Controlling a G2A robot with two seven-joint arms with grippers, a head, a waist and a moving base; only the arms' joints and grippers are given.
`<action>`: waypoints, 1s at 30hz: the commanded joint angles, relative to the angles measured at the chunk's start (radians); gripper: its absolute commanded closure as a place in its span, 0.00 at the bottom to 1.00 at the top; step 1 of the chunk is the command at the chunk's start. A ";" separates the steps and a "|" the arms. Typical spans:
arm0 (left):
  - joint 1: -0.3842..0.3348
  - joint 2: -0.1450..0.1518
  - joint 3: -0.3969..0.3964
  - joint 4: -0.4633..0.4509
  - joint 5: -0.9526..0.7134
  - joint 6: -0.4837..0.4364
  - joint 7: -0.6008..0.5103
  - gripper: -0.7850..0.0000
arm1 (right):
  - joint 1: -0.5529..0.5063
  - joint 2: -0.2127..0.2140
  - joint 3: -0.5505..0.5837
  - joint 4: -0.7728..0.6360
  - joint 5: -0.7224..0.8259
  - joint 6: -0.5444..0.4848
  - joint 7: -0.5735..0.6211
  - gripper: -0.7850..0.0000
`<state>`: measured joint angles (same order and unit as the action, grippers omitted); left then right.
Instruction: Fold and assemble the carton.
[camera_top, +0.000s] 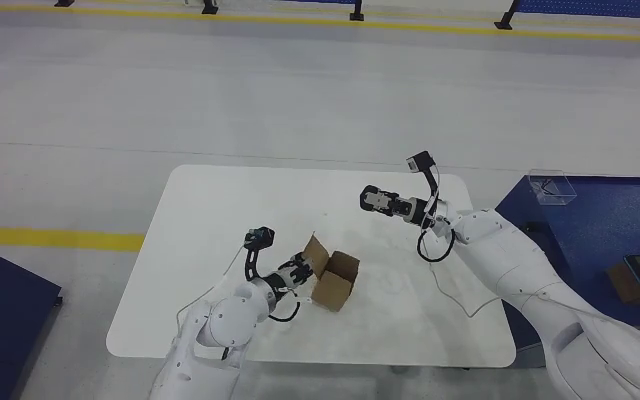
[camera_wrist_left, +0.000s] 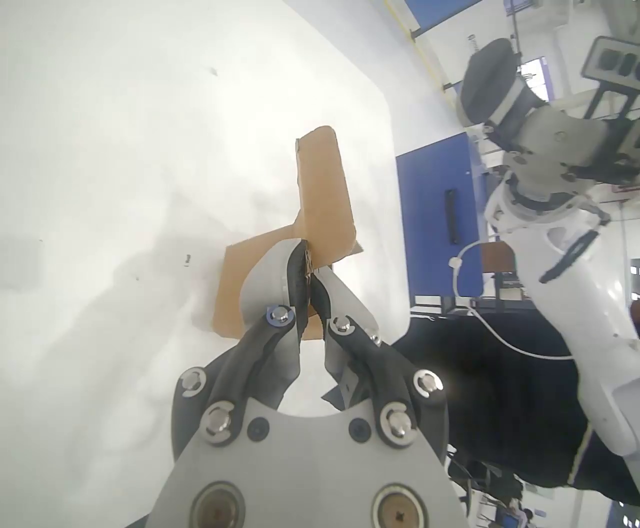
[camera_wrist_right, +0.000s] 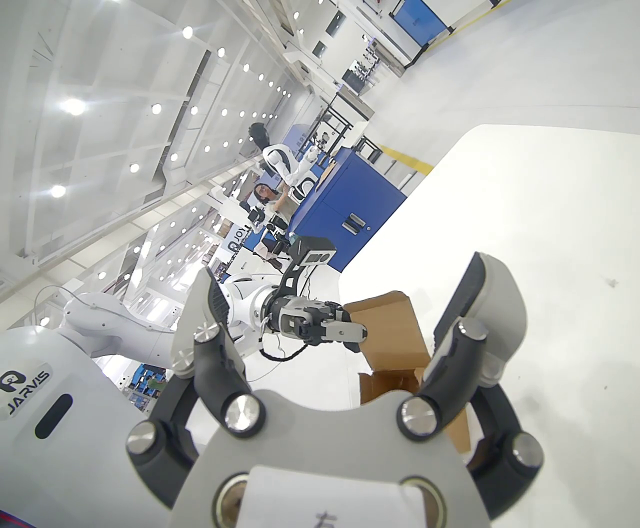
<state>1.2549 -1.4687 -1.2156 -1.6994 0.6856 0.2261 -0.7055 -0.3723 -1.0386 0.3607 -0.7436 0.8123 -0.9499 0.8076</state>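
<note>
A small brown carton (camera_top: 335, 281) stands on the white table (camera_top: 220, 260) near its front middle, with one flap (camera_top: 316, 255) raised. My left gripper (camera_top: 299, 272) is shut on the edge of that flap (camera_wrist_left: 325, 195); its fingertips pinch the cardboard (camera_wrist_left: 306, 265). In the right wrist view the carton (camera_wrist_right: 395, 340) shows with the left gripper (camera_wrist_right: 357, 334) clamped on its flap. My right gripper (camera_top: 366, 198) hovers open over the table, behind and to the right of the carton, apart from it. Its fingers (camera_wrist_right: 480, 290) are spread wide with nothing between them.
Blue cabinets (camera_top: 570, 230) stand off the table's right side, with a clear plastic bin (camera_top: 551, 187) on top. Another blue unit (camera_top: 20, 300) is at the left edge. Bare tabletop lies to the left and behind the carton.
</note>
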 joint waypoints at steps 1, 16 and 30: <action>-0.001 -0.001 0.009 0.001 0.009 0.018 0.019 1.00 | 0.000 0.000 0.000 0.000 0.000 0.000 0.000 0.00; 0.056 0.018 -0.014 -0.101 0.022 0.029 0.009 0.00 | 0.000 0.000 0.000 0.000 0.000 0.000 0.000 0.00; 0.246 0.001 0.133 -0.377 0.002 0.467 0.139 0.00 | 0.097 0.004 -0.010 -0.002 -0.395 0.287 0.015 0.00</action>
<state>1.4908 -1.4664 -1.1031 -2.0548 0.6812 0.6224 -0.5654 -0.2842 -1.0336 0.3491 -0.7368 0.4551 -0.6849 0.8166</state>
